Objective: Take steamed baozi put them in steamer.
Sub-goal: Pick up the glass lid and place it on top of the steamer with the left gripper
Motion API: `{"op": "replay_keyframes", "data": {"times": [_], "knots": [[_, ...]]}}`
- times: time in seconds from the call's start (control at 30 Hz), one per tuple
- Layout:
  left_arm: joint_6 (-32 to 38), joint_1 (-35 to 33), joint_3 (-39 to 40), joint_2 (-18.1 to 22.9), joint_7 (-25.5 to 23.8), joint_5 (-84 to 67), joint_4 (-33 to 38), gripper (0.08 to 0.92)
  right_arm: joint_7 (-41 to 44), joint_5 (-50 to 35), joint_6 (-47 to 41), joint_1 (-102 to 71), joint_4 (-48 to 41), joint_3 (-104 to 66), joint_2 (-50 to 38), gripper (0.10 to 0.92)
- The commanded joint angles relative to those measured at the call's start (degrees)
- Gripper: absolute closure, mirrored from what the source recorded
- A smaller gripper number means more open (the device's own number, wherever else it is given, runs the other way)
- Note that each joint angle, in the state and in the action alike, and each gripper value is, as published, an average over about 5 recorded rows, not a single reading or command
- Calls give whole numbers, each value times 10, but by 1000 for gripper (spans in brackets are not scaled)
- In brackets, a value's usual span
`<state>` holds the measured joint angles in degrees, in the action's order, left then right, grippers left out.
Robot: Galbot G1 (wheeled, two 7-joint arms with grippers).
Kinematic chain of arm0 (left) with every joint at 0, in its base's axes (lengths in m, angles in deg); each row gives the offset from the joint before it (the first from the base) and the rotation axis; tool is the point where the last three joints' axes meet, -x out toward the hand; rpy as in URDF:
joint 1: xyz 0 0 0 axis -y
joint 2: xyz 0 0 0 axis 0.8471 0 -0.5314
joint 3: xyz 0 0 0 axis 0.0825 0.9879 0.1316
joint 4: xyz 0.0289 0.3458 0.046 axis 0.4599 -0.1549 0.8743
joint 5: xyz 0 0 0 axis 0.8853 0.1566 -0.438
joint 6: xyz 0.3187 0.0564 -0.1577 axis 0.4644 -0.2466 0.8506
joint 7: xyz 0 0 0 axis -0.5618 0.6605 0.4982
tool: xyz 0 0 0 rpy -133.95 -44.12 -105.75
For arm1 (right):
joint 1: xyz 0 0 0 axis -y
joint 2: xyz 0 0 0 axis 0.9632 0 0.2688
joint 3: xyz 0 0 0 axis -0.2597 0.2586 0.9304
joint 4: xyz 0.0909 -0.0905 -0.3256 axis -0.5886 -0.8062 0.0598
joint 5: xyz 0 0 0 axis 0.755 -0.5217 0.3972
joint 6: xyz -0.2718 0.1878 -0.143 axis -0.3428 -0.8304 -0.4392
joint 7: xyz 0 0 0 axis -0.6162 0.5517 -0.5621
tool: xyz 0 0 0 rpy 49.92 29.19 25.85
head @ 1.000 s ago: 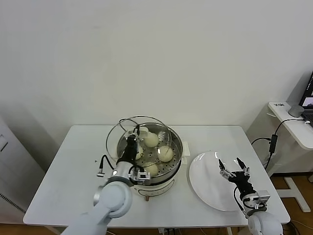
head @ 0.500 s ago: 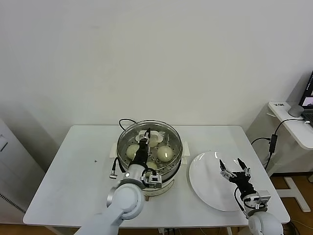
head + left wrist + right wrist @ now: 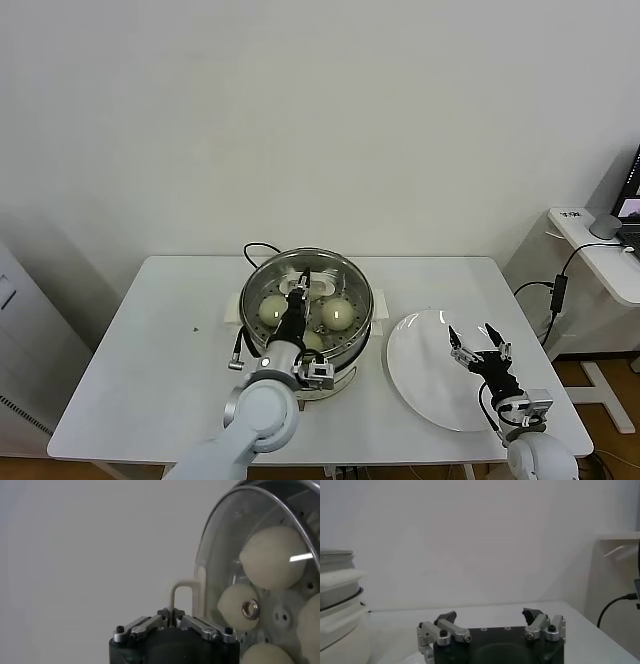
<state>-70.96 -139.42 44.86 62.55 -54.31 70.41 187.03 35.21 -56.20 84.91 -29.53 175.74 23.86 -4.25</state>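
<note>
The steel steamer (image 3: 357, 322) stands mid-table on its white base. The glass lid (image 3: 345, 277) now lies flat on it. Cream-white baozi (image 3: 337, 313) show through the glass; in the left wrist view several baozi (image 3: 272, 557) sit on the perforated floor behind the lid (image 3: 220, 570). My left gripper (image 3: 297, 299) is over the lid's middle, shut on the lid's cream handle (image 3: 181, 591). My right gripper (image 3: 477, 350) is open and empty above the white plate (image 3: 420, 385); it also shows in the right wrist view (image 3: 490, 617).
A black cord (image 3: 258, 246) runs behind the steamer. The empty plate lies right of the steamer. A side desk (image 3: 600, 250) with cables stands beyond the table's right edge. The steamer's base (image 3: 337, 610) shows at the edge of the right wrist view.
My left gripper has carried the lid from tilted at the steamer's left side to flat on top of the steamer. The right arm has not moved.
</note>
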Motion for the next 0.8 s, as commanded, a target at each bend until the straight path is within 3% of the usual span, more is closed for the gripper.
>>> {"op": "replay_keyframes", "data": {"times": [0.03,0.57,0.7,0.8], "knots": [[3,-6,-3,4,3,4,-3,894,0,0,0,0,-2,0,0,203],[12,-27,-16,8,13,-15,-3,894,1,1,1,-2,-2,0,3,203],[10,-27,-25,9,22,-107,12,874,2,1,1,-3,-1,-1,3,203],[13,-30,-37,1,20,-236,50,807,4,0,2,-3,-1,-1,2,203]]}}
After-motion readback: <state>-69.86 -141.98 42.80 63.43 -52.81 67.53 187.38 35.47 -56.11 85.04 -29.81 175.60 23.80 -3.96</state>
